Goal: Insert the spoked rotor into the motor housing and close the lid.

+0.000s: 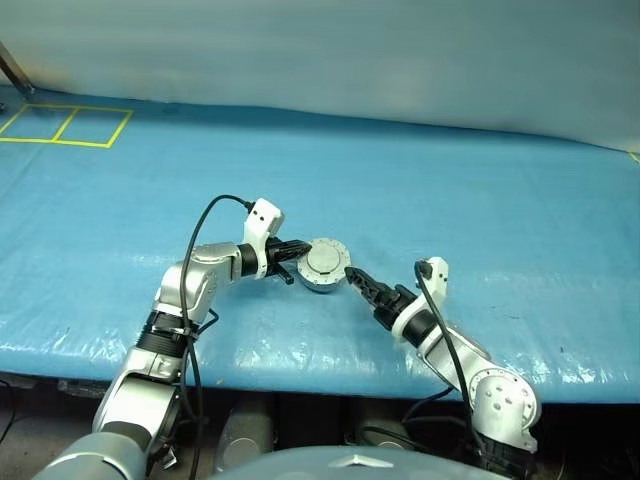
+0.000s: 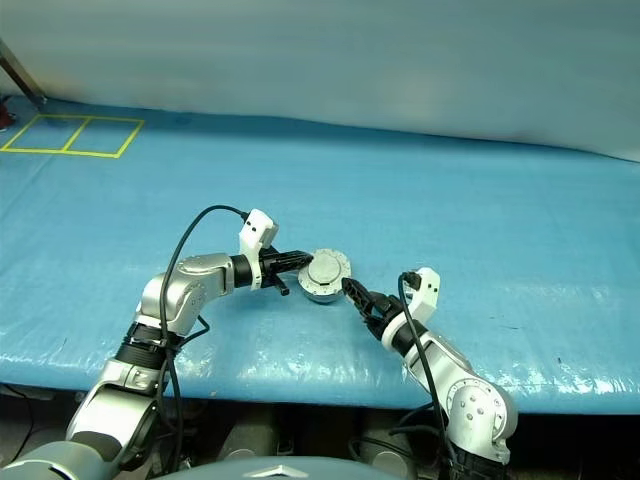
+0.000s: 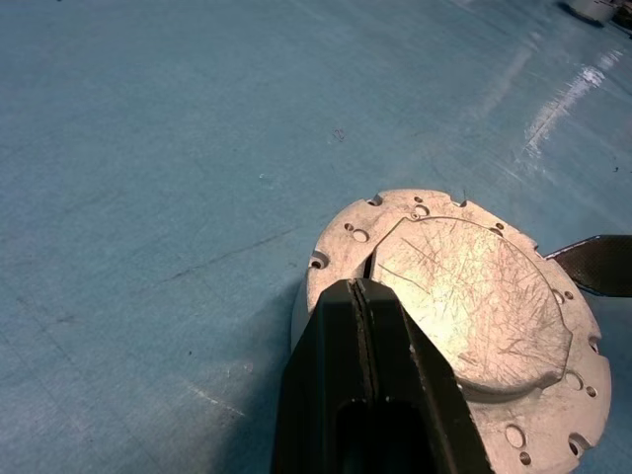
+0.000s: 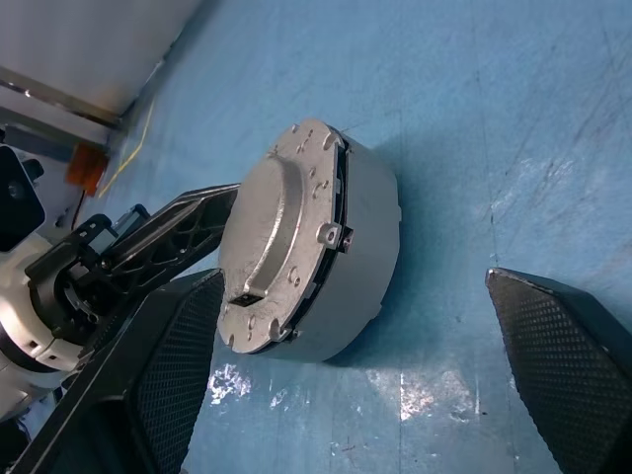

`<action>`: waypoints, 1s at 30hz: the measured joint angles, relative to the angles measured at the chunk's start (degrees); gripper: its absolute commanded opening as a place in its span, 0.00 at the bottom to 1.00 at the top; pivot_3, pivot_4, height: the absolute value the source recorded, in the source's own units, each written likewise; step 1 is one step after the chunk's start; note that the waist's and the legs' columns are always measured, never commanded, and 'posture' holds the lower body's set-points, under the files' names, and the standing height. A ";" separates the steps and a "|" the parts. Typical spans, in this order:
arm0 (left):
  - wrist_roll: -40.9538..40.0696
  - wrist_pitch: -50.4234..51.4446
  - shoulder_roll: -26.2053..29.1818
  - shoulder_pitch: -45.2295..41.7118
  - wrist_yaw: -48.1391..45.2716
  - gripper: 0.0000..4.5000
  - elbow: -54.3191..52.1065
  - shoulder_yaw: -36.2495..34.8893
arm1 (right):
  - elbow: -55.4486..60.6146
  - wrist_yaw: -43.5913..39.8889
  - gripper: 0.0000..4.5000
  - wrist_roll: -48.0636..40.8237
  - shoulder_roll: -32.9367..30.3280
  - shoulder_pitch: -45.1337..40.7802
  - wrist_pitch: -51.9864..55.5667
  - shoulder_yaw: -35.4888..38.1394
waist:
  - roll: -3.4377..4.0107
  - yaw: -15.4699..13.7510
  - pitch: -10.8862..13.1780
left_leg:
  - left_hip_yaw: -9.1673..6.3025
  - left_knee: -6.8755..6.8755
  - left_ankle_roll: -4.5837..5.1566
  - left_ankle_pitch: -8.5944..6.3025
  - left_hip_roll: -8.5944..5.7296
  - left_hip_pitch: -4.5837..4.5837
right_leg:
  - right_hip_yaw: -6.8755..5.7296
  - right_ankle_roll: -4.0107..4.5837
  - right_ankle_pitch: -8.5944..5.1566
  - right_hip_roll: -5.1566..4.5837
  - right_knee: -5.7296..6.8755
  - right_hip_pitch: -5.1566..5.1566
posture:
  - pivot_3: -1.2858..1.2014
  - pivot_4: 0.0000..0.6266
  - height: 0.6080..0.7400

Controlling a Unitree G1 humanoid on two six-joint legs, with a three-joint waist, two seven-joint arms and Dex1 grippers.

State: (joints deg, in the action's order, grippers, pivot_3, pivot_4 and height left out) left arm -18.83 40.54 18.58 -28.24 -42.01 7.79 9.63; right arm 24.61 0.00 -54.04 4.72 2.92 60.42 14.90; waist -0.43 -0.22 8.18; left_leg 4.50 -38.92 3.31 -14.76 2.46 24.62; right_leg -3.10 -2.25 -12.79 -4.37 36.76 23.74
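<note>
Sitting closed, scratched grey lid (image 3: 464, 296) caps motor housing (image 4: 346, 267).

Robot test lab, counter (image 1: 420, 190) under blue tarp, yellow tape squares (image 1: 65, 127) marked out, plain pale backdrop (image 1: 350, 50)

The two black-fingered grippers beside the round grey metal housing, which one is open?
The right gripper: its jaws stand wide apart just off the round grey metal motor housing. The left gripper is pressed shut on the lid's rim.
</note>
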 measured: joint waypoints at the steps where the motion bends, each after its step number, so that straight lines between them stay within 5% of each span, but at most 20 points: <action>1: 0.03 -0.01 0.02 0.01 -0.05 0.00 -0.01 -0.01 | -1.15 0.88 0.99 -0.99 0.00 -0.19 -0.18 -0.33 | 0.00 0.00 0.00 | 0.00 0.00 0.00 0.00 0.00 -0.01 | 0.00 0.00 0.00 0.01 0.01 0.00 | 0.52 0.24 1.00; 12: 0.20 0.05 0.33 0.41 -0.14 0.00 -0.60 -0.17 | -11.03 5.09 0.99 -13.76 -0.01 -3.33 -5.78 -4.35 | 0.00 0.31 -0.01 | 0.02 0.00 0.04 0.00 0.00 -0.02 | 0.15 -0.07 -0.01 0.35 0.03 -0.06 | 0.52 0.24 1.00; 23: 0.83 0.17 0.60 0.53 0.39 0.00 -0.50 -0.78 | -15.33 8.28 0.31 -26.20 -0.21 -1.22 -9.91 -5.56 | 0.01 0.82 0.00 | 0.05 0.00 0.04 0.00 0.06 0.03 | 0.50 -0.18 0.03 0.54 0.04 -0.01 | 0.52 0.24 1.00; 30: 0.69 0.22 -0.13 0.66 0.43 0.00 -0.17 -1.43 | -14.44 10.78 0.28 -29.59 -0.41 0.70 -9.94 -7.60 | 0.01 0.91 0.00 | 0.08 -0.01 0.04 0.00 0.06 0.02 | 0.62 -0.18 0.03 0.54 0.04 0.01 | 0.52 0.24 1.00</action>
State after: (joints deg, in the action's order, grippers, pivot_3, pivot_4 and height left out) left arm -18.13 40.77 18.44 -27.58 -41.58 7.62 8.20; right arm 10.17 10.78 -83.63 4.31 3.63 50.48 7.29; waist -0.42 0.69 8.18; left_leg 4.58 -38.93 3.35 -14.76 2.52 24.64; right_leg -2.48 -2.44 -12.77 -3.83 36.79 23.76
